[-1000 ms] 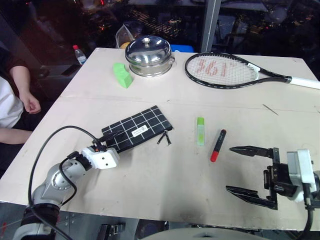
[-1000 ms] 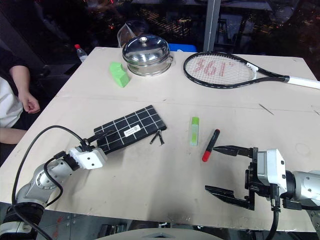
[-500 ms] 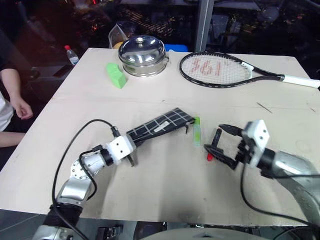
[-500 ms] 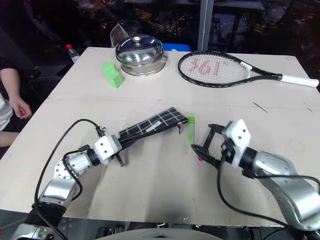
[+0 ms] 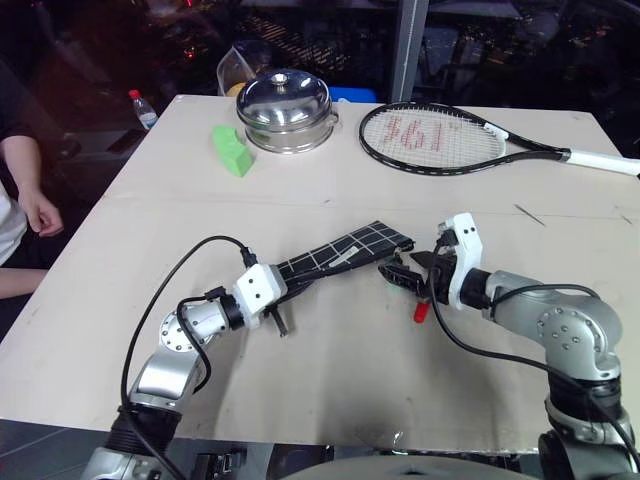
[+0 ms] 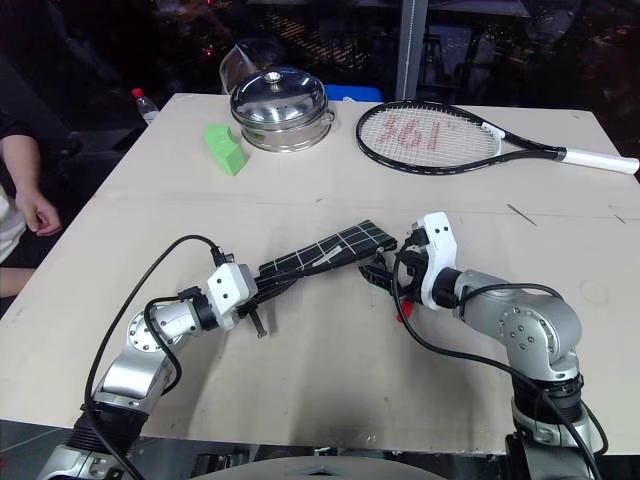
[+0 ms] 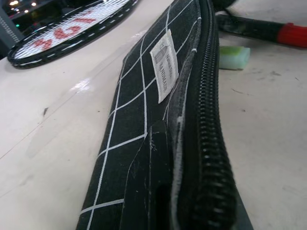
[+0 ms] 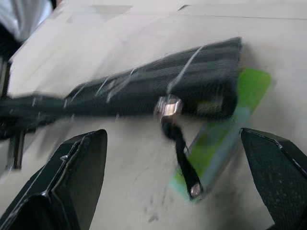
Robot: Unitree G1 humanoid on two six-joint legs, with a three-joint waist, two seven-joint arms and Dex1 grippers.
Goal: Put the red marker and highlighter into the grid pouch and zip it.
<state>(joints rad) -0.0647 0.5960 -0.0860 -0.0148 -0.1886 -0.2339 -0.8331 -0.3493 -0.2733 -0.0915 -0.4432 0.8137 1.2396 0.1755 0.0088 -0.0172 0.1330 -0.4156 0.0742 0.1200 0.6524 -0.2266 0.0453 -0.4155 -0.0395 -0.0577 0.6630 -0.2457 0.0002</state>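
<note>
The left gripper is clamped on the grid pouch, lifted edge-up off the bench. The right gripper, fingers apart, faces its zipper pull; the highlighter and red marker lie just beside. Opening the zip looks next: pinch the pull.

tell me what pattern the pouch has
Black with a white grid on the pouch, clearest in the left wrist view.

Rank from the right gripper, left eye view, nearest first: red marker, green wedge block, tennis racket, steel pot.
From the right gripper:
1. red marker, just beneath it.
2. tennis racket, beyond it at the far edge.
3. steel pot, far side, toward the left.
4. green wedge block, farther left; close to the pot's rank.
</note>
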